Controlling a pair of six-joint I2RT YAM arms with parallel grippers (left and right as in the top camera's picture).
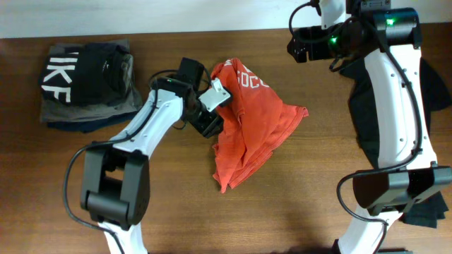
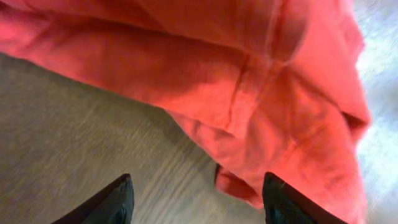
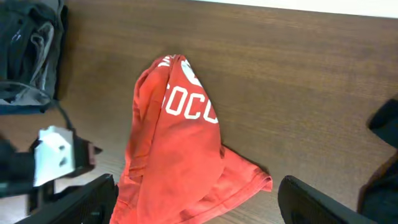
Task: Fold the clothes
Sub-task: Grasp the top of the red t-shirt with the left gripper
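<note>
A crumpled red shirt (image 1: 251,127) with white lettering lies in the middle of the wooden table; it also shows in the right wrist view (image 3: 180,155) and fills the left wrist view (image 2: 249,81). My left gripper (image 1: 212,116) is open and empty at the shirt's left edge, a hand's width above the table, its fingertips (image 2: 196,199) spread with a red fold between them. My right gripper (image 1: 300,44) is open and empty, held high at the back right, well away from the shirt; its fingers (image 3: 199,202) frame the shirt from above.
A stack of folded dark clothes (image 1: 88,85) with white letters sits at the back left. A pile of dark garments (image 1: 434,92) lies along the right edge behind the right arm. Bare wood (image 1: 282,212) lies in front of the shirt.
</note>
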